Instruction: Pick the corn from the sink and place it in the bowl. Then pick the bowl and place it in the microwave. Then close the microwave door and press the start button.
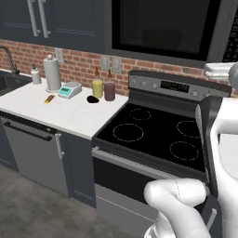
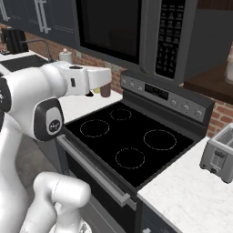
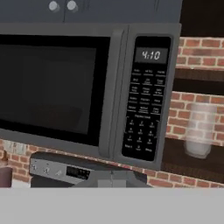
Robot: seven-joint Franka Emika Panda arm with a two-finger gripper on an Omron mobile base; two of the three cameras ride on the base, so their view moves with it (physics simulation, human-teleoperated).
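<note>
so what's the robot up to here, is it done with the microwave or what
Nearly. The microwave door is shut, and a dim rounded shape behind its glass may be the bowl, though that is too dark to be sure. The white arm is raised over the stove, with its hand camera facing the microwave's keypad panel, whose display reads 4:10. The gripper is shut and holds nothing. It looks lined up for pressing the start button; whether that has happened cannot be told.

the dark grey over-range microwave (image 3: 87, 87) hangs above the stove, its wide black-glass door (image 3: 52, 87) shut, keypad display lit.
</note>
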